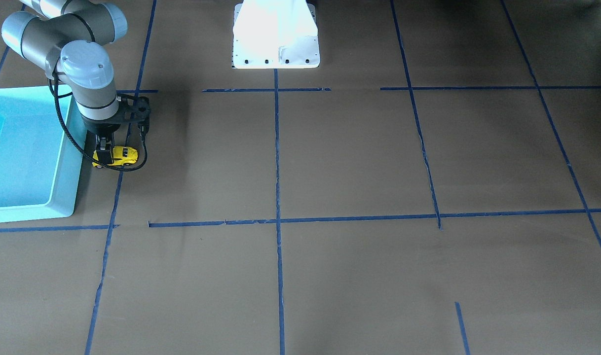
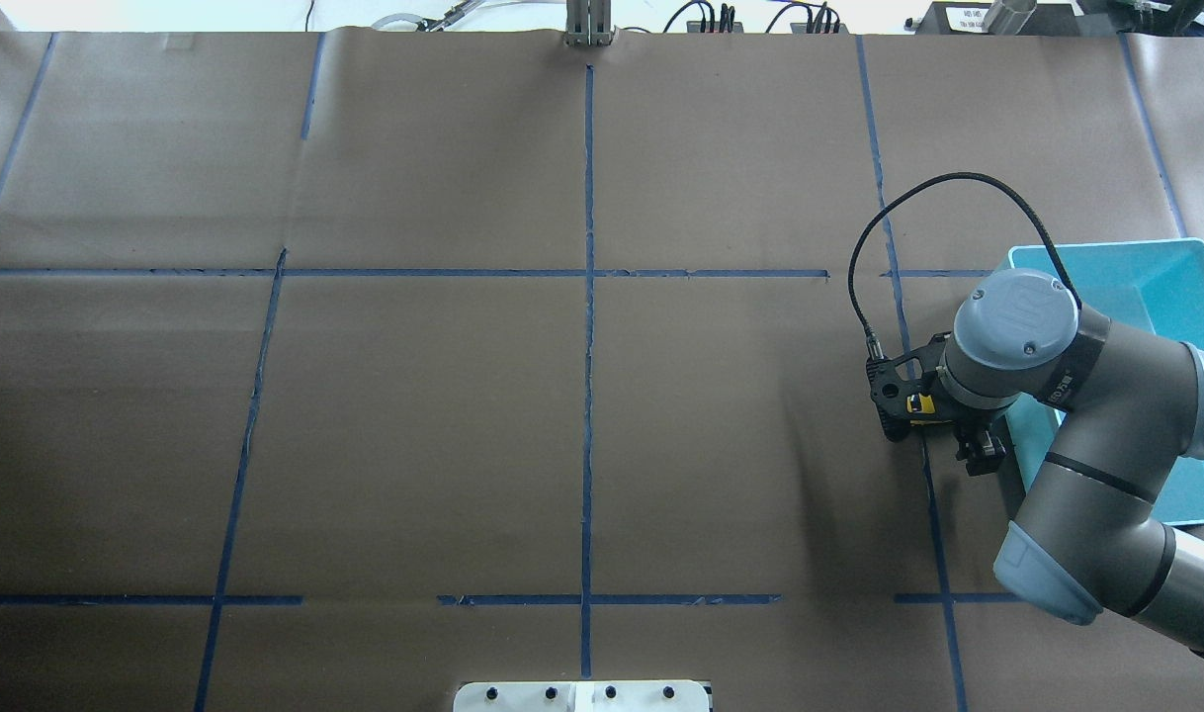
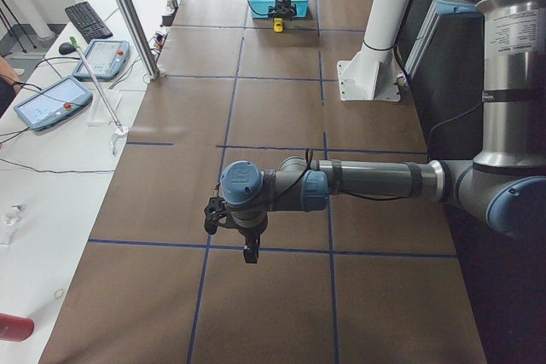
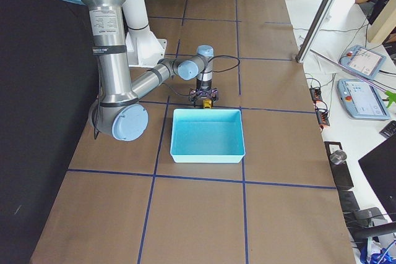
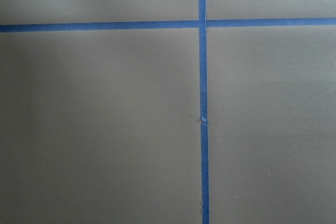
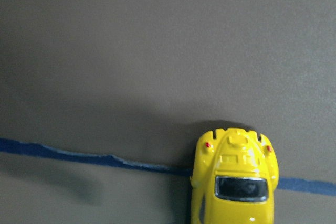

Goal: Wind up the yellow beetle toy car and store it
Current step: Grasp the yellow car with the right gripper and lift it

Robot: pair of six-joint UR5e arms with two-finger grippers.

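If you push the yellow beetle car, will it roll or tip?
It would probably roll: the small yellow beetle toy car sits on wheels on flat brown paper. It looks tiny, so likely light. Its glossy rounded shell may be slippery.

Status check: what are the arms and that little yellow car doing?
Right end effector down over yellow beetle toy car, grip unclear. Left end effector far off, state unclear. Car on table beside teal bin, not stored. Nothing blocking.
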